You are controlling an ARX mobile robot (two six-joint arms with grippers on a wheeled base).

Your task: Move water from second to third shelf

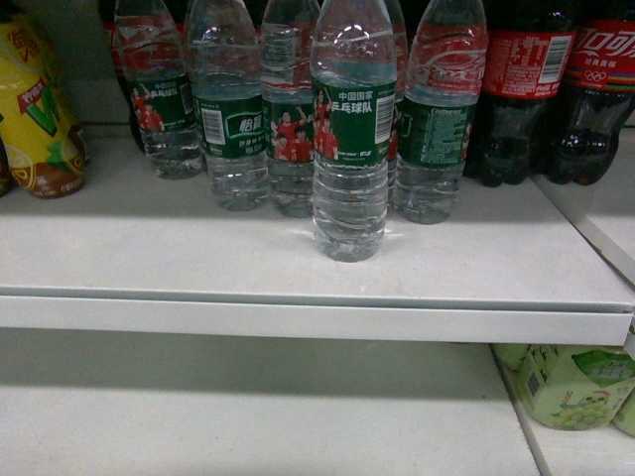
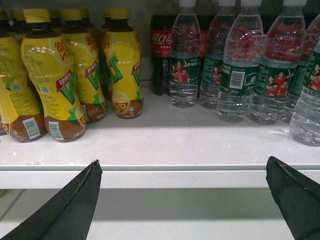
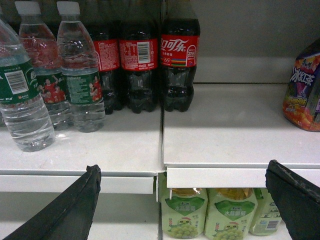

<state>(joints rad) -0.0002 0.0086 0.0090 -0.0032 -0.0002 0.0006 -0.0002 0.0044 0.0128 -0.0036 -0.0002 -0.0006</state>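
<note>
A clear ribbed water bottle (image 1: 349, 149) with a green label stands alone near the front of a white shelf (image 1: 298, 297), ahead of a row of several like bottles (image 1: 230, 119). The same front bottle shows at the right edge of the left wrist view (image 2: 307, 100) and at the left of the right wrist view (image 3: 22, 105). My left gripper (image 2: 183, 161) is open, level with the shelf's front lip, holding nothing. My right gripper (image 3: 183, 165) is open too, in front of the shelf edge and right of the water. Neither gripper shows in the head view.
Yellow lemon-tea bottles (image 2: 50, 75) crowd the shelf's left. Dark cola bottles (image 3: 179, 60) stand right of the water. A purple-and-orange bottle (image 3: 302, 90) sits far right. On the shelf below (image 1: 248, 416) are pale green grape drink bottles (image 3: 185, 215).
</note>
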